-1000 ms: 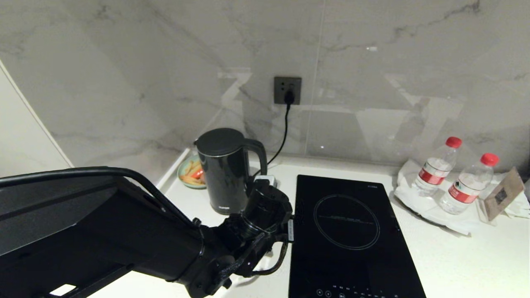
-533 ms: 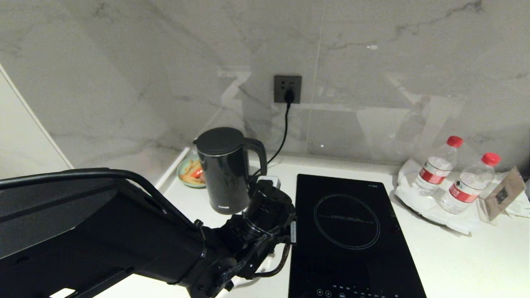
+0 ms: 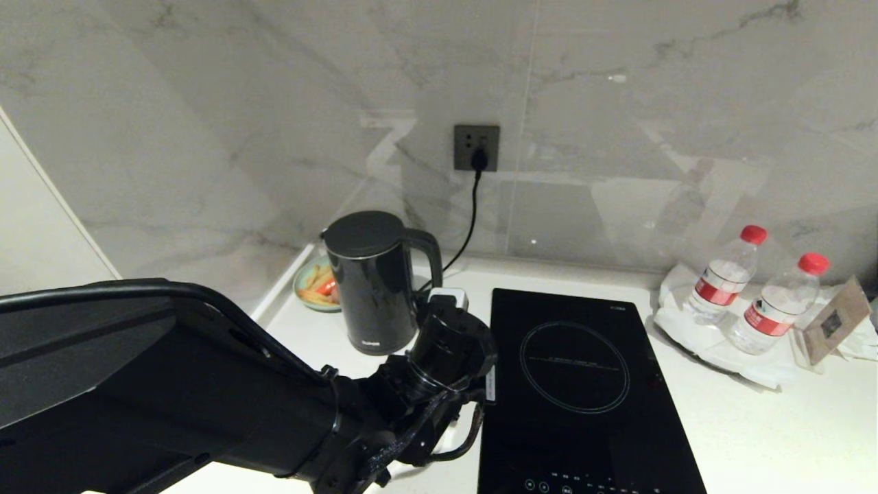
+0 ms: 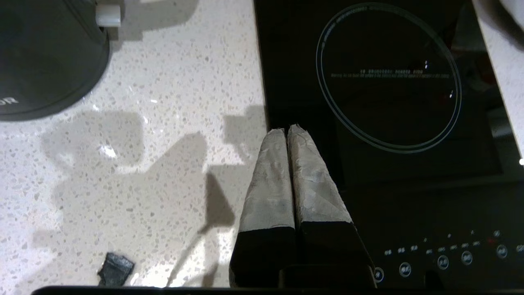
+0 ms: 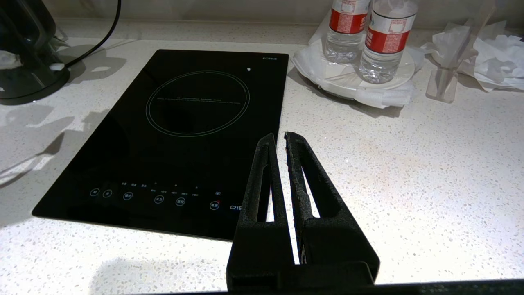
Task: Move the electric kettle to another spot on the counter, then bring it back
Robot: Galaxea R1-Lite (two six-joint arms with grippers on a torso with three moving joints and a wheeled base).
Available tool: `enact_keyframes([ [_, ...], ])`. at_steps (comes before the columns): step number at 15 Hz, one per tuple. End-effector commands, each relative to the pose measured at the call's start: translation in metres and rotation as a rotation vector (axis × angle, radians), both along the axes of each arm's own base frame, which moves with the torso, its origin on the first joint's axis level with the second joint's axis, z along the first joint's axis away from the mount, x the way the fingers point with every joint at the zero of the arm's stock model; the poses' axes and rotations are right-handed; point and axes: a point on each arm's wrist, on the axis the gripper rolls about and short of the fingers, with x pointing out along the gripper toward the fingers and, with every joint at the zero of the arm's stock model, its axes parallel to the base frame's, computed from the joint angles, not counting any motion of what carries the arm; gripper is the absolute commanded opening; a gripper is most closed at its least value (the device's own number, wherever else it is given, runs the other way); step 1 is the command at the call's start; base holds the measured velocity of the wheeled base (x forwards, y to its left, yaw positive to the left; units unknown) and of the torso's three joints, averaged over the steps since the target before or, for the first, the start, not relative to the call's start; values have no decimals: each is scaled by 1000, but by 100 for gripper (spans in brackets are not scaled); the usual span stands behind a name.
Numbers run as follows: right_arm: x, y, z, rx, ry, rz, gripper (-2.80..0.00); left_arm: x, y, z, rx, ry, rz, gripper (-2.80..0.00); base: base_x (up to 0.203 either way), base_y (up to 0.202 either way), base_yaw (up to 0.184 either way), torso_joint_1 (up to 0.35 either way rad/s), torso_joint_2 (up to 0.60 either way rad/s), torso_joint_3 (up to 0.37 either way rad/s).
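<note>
The electric kettle (image 3: 374, 285) is a tall glossy black jug with a loop handle. It stands upright at the back left of the white speckled counter (image 3: 754, 425). My left arm's wrist (image 3: 449, 346) hangs just in front of and to the right of it, apart from it. In the left wrist view my left gripper (image 4: 286, 129) is shut and empty over the cooktop's left edge, and the kettle's base (image 4: 41, 61) shows at the corner. My right gripper (image 5: 277, 137) is parked high over the counter's front, shut, holding nothing.
A black glass cooktop (image 3: 576, 384) fills the middle of the counter. A cord runs from the wall socket (image 3: 476, 149) down behind the kettle. A green dish of snacks (image 3: 315, 287) sits in the back corner. Two water bottles (image 3: 727, 274) and a card holder (image 3: 833, 322) stand at the right.
My left wrist has crept slightly to the right, toward the cooktop. The kettle has stayed where it was.
</note>
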Motion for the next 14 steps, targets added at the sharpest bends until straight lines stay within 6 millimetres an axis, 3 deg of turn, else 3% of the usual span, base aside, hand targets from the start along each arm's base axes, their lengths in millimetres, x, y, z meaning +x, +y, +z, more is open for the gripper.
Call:
enact_keyframes([
  [1, 0, 0, 0, 0, 0, 1, -280, 3, -6, -2, -6, -4, -2, -280, 0, 0, 0, 0, 0, 0],
  [5, 0, 0, 0, -1, 0, 1, -280, 14, -18, -16, 12, 11, 0, -280, 0, 0, 0, 0, 0, 0],
  [10, 0, 0, 0, 0, 0, 1, -280, 26, -33, -1, 35, 40, -6, -280, 0, 0, 0, 0, 0, 0],
  [14, 0, 0, 0, 0, 1, 1, -280, 43, -49, -19, 74, 66, 6, -280, 0, 0, 0, 0, 0, 0],
])
